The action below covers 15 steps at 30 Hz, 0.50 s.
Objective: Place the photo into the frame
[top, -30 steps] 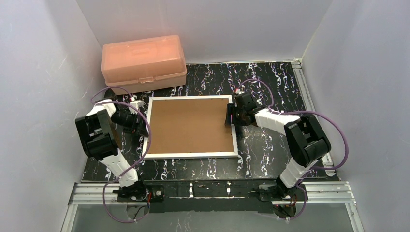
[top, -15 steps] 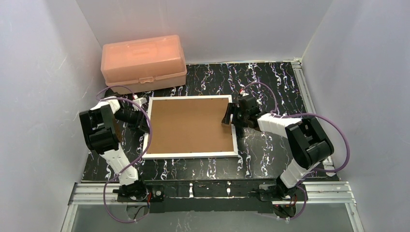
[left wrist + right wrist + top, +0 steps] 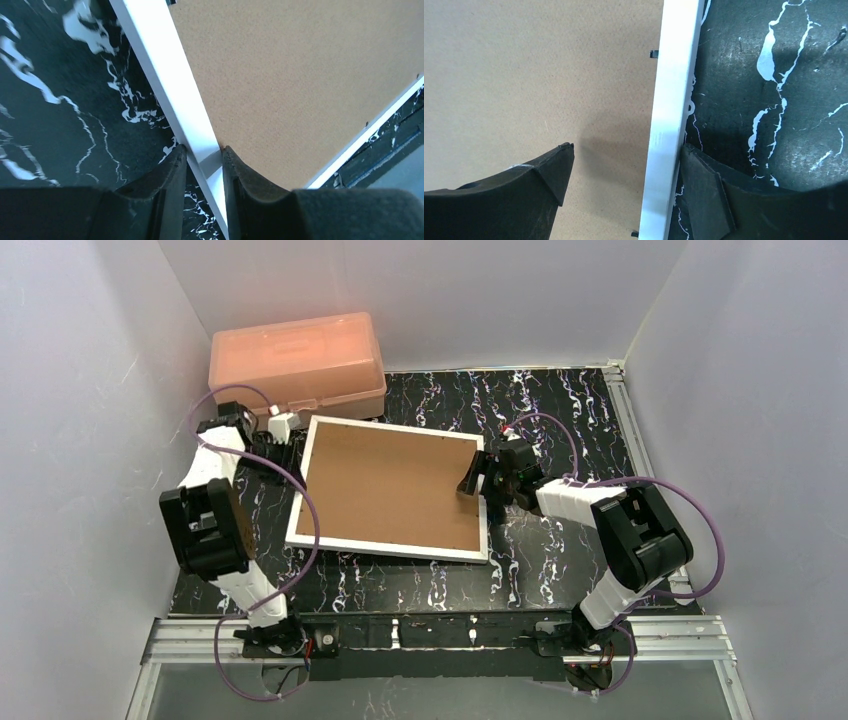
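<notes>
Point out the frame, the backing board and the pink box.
frame (image 3: 175, 90), left wrist view, its white side rail.
backing board (image 3: 390, 485), top view, middle of the brown face.
pink box (image 3: 297, 360), top view, centre of its lid.

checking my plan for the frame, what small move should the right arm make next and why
Probably close the right arm's fingers on the side rail of the thin white rectangular picture frame. They stand open astride it, one over the brown cardboard backing board, while the left arm's fingers pinch the opposite rail; a second grip should steady the frame for lifting.
</notes>
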### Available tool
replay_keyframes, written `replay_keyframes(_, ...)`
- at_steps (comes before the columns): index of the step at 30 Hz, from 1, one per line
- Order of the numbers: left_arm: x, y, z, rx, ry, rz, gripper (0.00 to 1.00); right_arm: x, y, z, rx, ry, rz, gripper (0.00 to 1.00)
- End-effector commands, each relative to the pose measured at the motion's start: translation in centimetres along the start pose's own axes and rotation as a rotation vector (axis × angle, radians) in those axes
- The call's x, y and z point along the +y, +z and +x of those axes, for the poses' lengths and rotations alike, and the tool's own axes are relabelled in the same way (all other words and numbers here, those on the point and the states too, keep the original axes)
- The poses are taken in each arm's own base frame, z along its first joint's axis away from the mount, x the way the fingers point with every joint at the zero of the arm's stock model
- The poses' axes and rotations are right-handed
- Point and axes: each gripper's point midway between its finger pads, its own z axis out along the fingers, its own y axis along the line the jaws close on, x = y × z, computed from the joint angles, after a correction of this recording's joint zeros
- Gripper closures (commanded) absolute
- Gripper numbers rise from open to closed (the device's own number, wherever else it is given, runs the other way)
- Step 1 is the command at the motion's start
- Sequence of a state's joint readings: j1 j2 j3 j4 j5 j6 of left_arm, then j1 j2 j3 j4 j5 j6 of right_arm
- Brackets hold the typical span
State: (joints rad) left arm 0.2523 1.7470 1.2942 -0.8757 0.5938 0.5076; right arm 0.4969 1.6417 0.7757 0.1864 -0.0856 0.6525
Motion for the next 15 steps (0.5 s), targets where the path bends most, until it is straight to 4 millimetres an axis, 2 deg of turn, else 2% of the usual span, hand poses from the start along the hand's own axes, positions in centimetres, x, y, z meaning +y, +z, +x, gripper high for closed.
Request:
replay_keyframes(1, -9.7, -3.5, -2.8, -0.112, 0.075, 0.218, 0.88, 0.5, 0.3, 6.1, 0.215, 0.072, -0.056, 0.13)
replay_keyframes(7, -11.0, -6.1, -3.9, -0.174, 0.175, 0.104, 0.92, 1.5, 0.5, 6.5, 0.224, 0.118, -0.124, 0.08)
replay_keyframes(11, -12.6, -7.7, -4.7, -0.228, 0.195, 0.102, 0.94, 2.4, 0.8, 6.8, 0.233, 0.162, -0.181, 0.03)
replay_keyframes(13, -13.3, -8.0, -4.8, -0.238, 0.192, 0.119, 0.94, 2.6, 1.0, 7.0, 0.246, 0.180, -0.199, 0.01)
replay_keyframes(15, -13.2, -7.7, -4.5, -0.227, 0.186, 0.115, 0.95, 2.3, 1.0, 7.2, 0.251, 0.183, -0.184, 0.01)
